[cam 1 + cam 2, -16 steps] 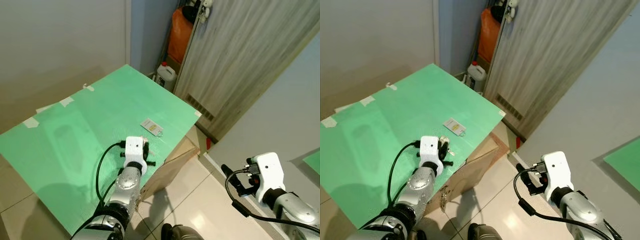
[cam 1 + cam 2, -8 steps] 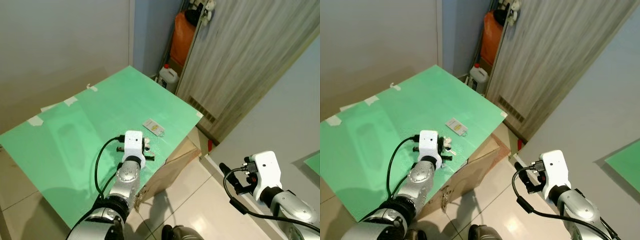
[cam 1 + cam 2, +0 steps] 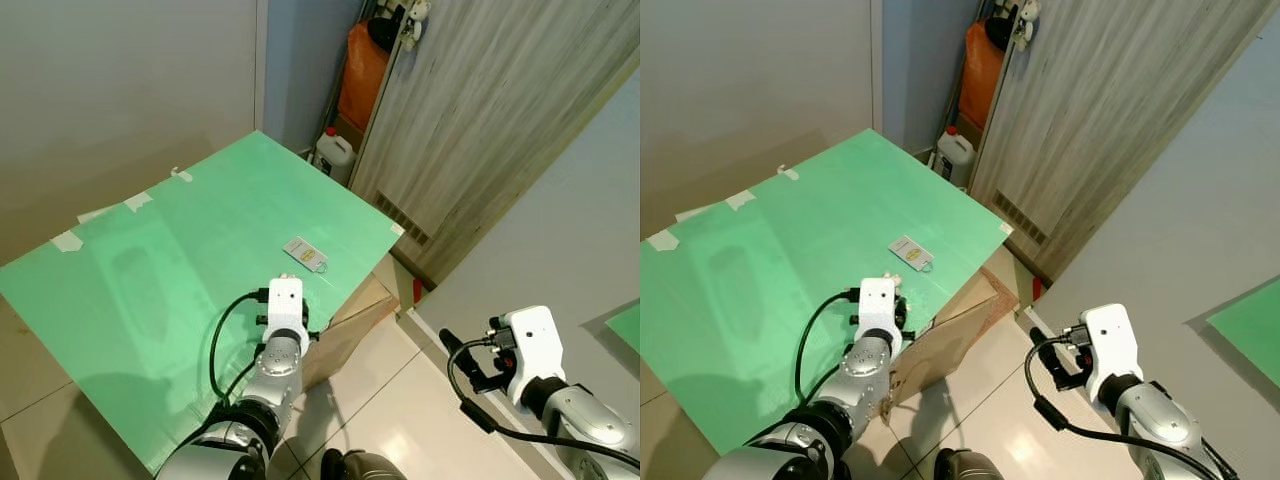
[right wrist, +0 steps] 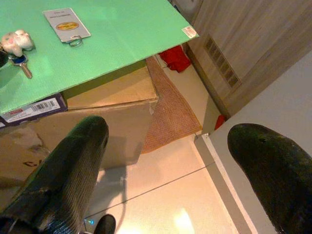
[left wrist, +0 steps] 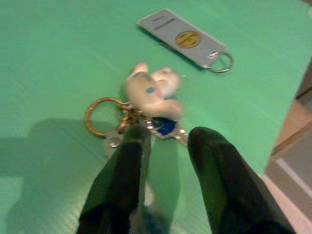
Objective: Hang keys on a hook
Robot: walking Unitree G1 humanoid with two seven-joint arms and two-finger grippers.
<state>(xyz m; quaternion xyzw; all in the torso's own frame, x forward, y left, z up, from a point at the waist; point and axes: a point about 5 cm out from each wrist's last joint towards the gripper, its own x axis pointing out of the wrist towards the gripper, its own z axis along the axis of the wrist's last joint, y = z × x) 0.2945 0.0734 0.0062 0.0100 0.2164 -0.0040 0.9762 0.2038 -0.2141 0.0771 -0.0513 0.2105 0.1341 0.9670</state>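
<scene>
— Where are your hands, and where are the keys?

— My left gripper [image 5: 163,141] hangs low over the green board [image 3: 180,260], its two fingers a narrow gap apart and holding nothing. The keys [image 5: 146,105] lie flat just past the tips: a pale plush charm, a gold ring, a blue-headed key. My right gripper [image 4: 170,161] waits wide open over the floor, beside the cardboard box [image 4: 97,107].

— How will you take them well?

— I judge it best to straddle the ring or the key stem, not the soft charm, then press down before closing so nothing slides.

— Any writing?

— Farther off lies a grey tag [image 5: 183,38] with a yellow round mark; its print is too small to read. A dark purple box under the board carries a barcode label, also unreadable.
</scene>
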